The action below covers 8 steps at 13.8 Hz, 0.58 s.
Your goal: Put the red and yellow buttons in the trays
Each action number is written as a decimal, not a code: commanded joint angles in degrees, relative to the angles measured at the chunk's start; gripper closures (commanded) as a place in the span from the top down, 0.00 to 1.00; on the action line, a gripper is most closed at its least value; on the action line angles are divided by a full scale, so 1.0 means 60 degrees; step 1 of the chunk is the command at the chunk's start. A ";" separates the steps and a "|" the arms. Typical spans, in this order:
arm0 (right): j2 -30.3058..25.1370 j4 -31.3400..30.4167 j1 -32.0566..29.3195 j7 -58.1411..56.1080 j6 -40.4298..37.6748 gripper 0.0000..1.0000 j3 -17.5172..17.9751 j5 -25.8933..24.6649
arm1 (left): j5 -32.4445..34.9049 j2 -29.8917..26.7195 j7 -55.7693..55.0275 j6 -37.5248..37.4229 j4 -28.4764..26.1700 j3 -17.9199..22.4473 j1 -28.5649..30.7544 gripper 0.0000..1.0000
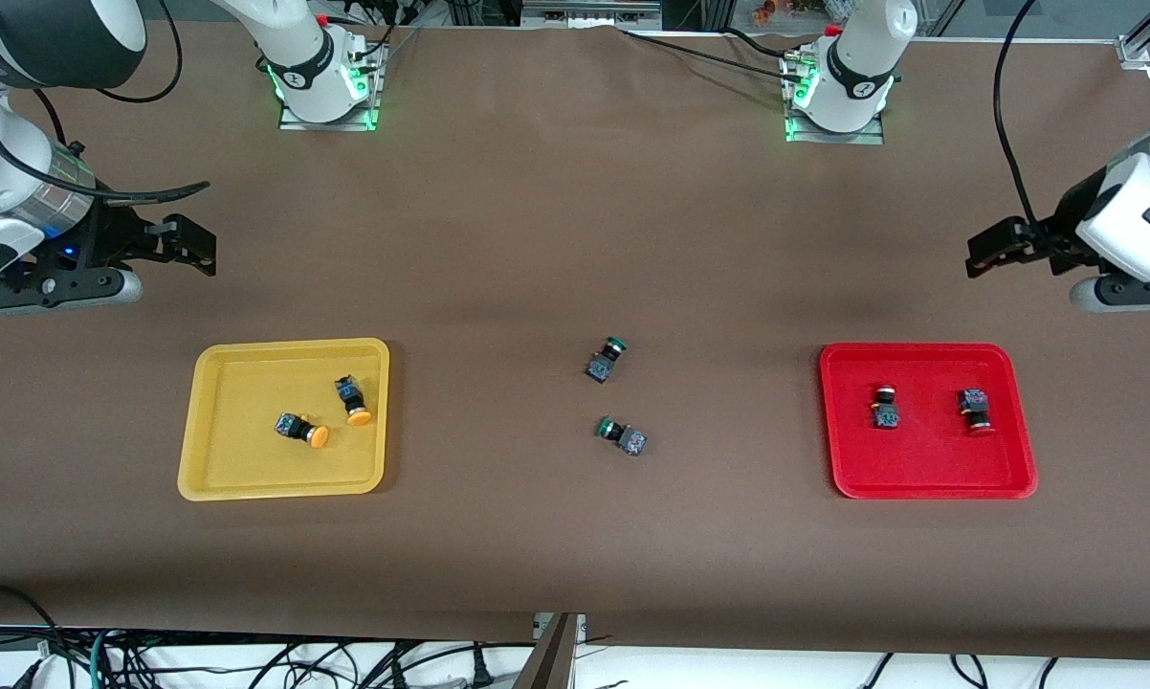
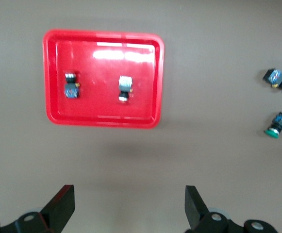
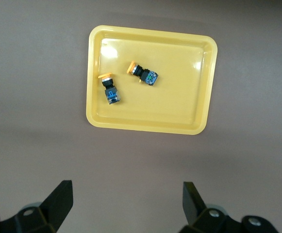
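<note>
Two yellow-capped buttons [image 1: 352, 399] [image 1: 301, 429] lie on their sides in the yellow tray [image 1: 240, 469]. Two red-capped buttons [image 1: 885, 407] [image 1: 973, 410] lie in the red tray [image 1: 924, 469]. My right gripper [image 1: 192, 247] hangs open and empty over bare table at the right arm's end, apart from the yellow tray [image 3: 179, 97]. The right wrist view shows its gripper [image 3: 126, 191] and both yellow buttons [image 3: 109, 89] [image 3: 143, 74]. My left gripper [image 1: 979, 258] hangs open and empty over bare table at the left arm's end. The left wrist view shows its gripper [image 2: 129, 199], the red tray [image 2: 99, 63] and the red buttons [image 2: 71, 86] [image 2: 125, 88].
Two green-capped buttons [image 1: 607, 359] [image 1: 622, 434] lie on the brown table between the trays, also in the left wrist view [image 2: 278, 80] [image 2: 278, 124]. Both arm bases stand at the table's edge farthest from the front camera. Cables hang below the near edge.
</note>
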 commanded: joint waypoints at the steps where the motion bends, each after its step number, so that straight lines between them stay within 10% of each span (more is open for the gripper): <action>1: 0.0076 0.0239 0.0000 0.0059 -0.0062 0.99 0.0018 0.0109 | -0.0161 -0.0722 0.0082 0.0291 -0.1078 0.0174 -0.0014 1.00; 8: 0.0062 0.0254 0.0014 0.0059 -0.0033 0.99 0.0033 0.0123 | -0.0131 -0.0152 0.0024 0.0233 -0.0552 0.0159 0.0191 1.00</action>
